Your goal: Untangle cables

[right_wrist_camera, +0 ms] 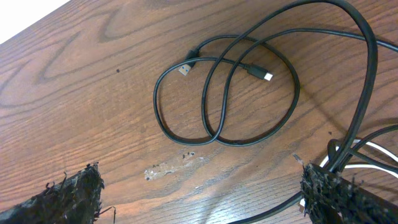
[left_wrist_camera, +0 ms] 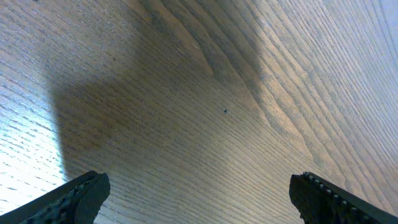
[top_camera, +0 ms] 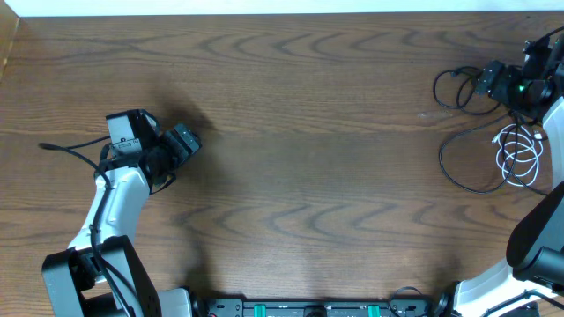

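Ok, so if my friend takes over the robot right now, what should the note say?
Left pincer: open, holding nothing, over bare table on the left side, far from the cables.
Right pincer: open, holding nothing, above the looped black cable at the far right.
Cables: all at the right end. The white cable lies coiled nearer the robot's base, and a long black cable curves around it and crosses it.
Done: nothing clearly separated yet.
Left: pull the white cable free of the long black one, then lay each cable out on its own.
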